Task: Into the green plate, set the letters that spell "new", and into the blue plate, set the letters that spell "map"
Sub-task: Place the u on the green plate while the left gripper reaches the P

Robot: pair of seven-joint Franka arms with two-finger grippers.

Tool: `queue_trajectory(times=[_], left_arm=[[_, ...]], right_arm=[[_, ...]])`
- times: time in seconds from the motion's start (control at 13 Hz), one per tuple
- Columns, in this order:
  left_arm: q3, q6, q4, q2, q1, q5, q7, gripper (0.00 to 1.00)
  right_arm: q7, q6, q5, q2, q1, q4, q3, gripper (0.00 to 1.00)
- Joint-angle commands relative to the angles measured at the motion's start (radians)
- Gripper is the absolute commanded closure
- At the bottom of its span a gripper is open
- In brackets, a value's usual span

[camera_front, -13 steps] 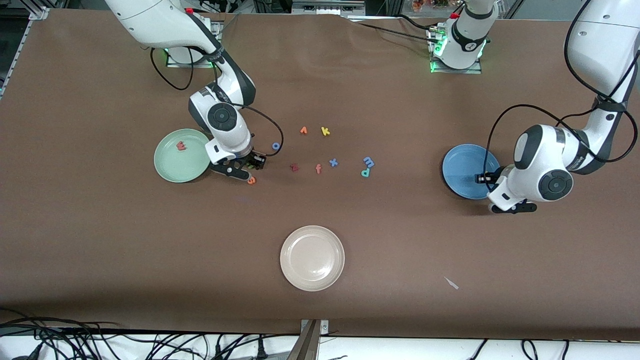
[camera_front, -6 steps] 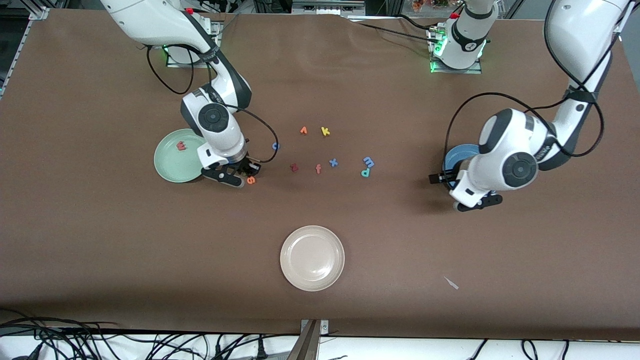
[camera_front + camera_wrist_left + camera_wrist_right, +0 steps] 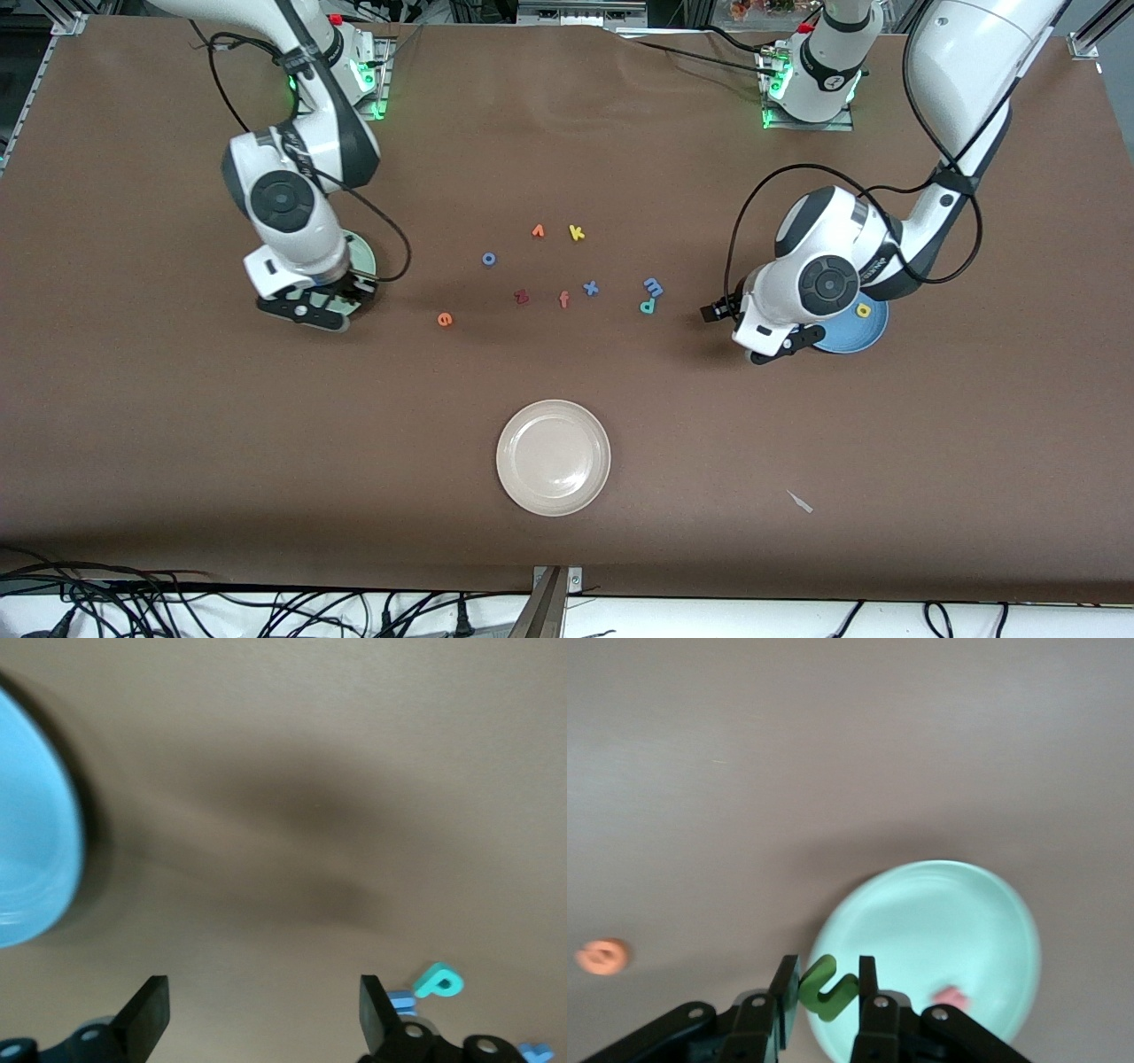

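Observation:
My right gripper (image 3: 312,306) (image 3: 824,979) is shut on the green "n" (image 3: 828,986) and hangs over the rim of the green plate (image 3: 366,260) (image 3: 948,921). The pinkish-red "w" (image 3: 950,997) lies in that plate. The orange "e" (image 3: 445,319) (image 3: 602,956) rests on the table beside the plate. My left gripper (image 3: 749,337) (image 3: 263,997) is open and empty over bare table, between the blue plate (image 3: 866,335) (image 3: 31,859) and the teal "p" (image 3: 648,307) (image 3: 438,981). The light blue "m" (image 3: 653,286) sits by the "p". The yellow "a" (image 3: 863,310) lies in the blue plate.
Mid-table lie a blue "o" (image 3: 488,259), a small orange letter (image 3: 538,231), a yellow "k" (image 3: 577,233), a dark red "z" (image 3: 521,297), an orange "f" (image 3: 563,299) and a blue "x" (image 3: 590,287). A cream plate (image 3: 553,456) stands nearer the front camera.
My right gripper closed on the "n" beside the "e" and carried it over the green plate. My left gripper opened, left the "a" in the blue plate and moved toward the letters.

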Motion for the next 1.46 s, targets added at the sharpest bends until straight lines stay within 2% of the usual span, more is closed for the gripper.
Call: queue_trajectory(times=[0.0, 0.23, 0.39, 0.46, 0.62, 0.69, 0.77, 0.92, 1.08, 1.16, 1.39], left_arm=[[0.005, 0.077, 0.001, 0.029, -0.043, -0.022, -0.074, 0.06], [0.006, 0.139, 0.0, 0.055, -0.072, -0.014, -0.119, 0.06], [0.011, 0.165, 0.006, 0.077, -0.086, -0.01, -0.163, 0.06], [0.012, 0.165, -0.006, 0.078, -0.091, -0.005, -0.166, 0.06], [0.028, 0.176, 0.007, 0.112, -0.109, -0.002, -0.194, 0.07], [0.029, 0.214, 0.003, 0.121, -0.109, -0.002, -0.195, 0.07], [0.029, 0.249, 0.004, 0.135, -0.109, 0.004, -0.198, 0.08], [0.035, 0.307, 0.007, 0.146, -0.126, 0.009, -0.217, 0.08], [0.125, 0.324, 0.02, 0.151, -0.216, 0.006, -0.241, 0.08], [0.17, 0.324, 0.056, 0.172, -0.265, 0.0, -0.264, 0.08], [0.184, 0.311, 0.072, 0.171, -0.302, 0.001, -0.297, 0.09]], right_arm=[[-0.022, 0.028, 0.011, -0.038, 0.003, -0.111, -0.025, 0.95], [-0.004, 0.134, 0.098, -0.066, 0.004, -0.237, -0.039, 0.92], [-0.002, 0.181, 0.103, -0.061, 0.004, -0.299, -0.039, 0.92], [-0.002, 0.233, 0.103, -0.052, 0.004, -0.325, -0.039, 0.89], [0.018, 0.324, 0.103, -0.035, 0.006, -0.357, -0.037, 0.74], [0.018, 0.331, 0.103, -0.029, 0.007, -0.359, -0.037, 0.28], [0.018, 0.332, 0.103, -0.034, 0.006, -0.354, -0.037, 0.1], [0.018, 0.328, 0.101, -0.047, 0.006, -0.35, -0.036, 0.01], [0.019, 0.326, 0.103, -0.069, 0.007, -0.334, -0.033, 0.01], [0.019, 0.324, 0.101, -0.067, 0.006, -0.317, -0.03, 0.01], [0.112, 0.323, 0.103, -0.029, 0.035, -0.229, -0.022, 0.01]])
